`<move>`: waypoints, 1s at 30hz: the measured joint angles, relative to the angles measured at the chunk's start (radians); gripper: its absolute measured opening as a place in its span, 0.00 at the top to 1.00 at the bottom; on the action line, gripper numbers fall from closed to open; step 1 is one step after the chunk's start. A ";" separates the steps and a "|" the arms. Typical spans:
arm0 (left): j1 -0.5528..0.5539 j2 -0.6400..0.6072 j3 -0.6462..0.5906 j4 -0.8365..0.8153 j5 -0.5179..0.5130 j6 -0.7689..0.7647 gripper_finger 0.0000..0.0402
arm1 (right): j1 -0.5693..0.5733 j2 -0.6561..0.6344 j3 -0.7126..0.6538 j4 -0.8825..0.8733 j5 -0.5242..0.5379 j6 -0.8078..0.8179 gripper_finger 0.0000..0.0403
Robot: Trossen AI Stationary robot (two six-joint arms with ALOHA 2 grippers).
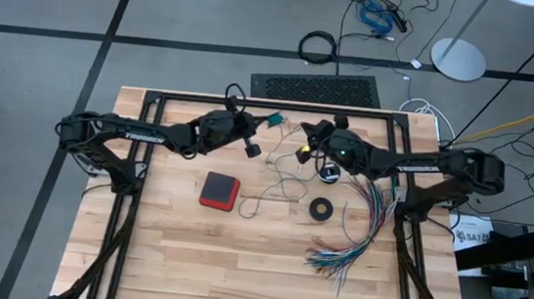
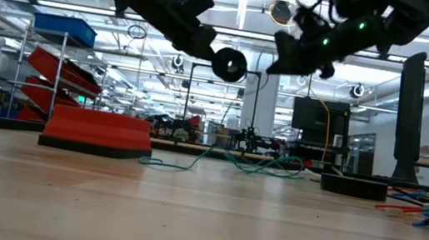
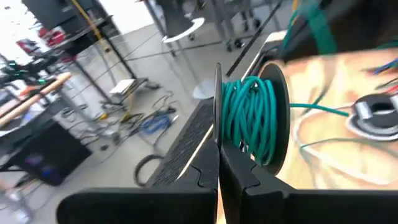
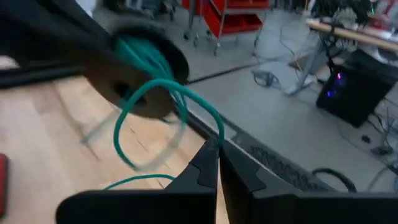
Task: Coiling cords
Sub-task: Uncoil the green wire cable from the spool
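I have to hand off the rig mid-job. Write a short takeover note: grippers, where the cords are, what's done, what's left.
Left gripper: shut on the black spool, held above the table's far edge.
Right gripper: shut on the teal-green cord, pinching it close beside the spool.
Done: several teal-green turns already sit on the spool.
Left: the cord's slack still trails across the table between the red box and the black tape ring; wind it on.
White cord: loose on the table, running to its round black-and-white piece; not yet coiled.
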 joint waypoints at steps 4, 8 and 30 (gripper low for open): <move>0.000 0.000 0.000 -0.013 -0.060 0.048 1.00 | 0.046 -0.054 0.000 0.039 -0.006 -0.052 1.00; 0.014 0.000 0.000 -0.010 -0.084 0.060 1.00 | 0.113 -0.077 0.000 0.090 -0.070 -0.114 1.00; 0.072 0.000 0.000 0.204 0.116 -0.164 1.00 | 0.249 0.069 0.000 -0.014 -0.132 -0.029 1.00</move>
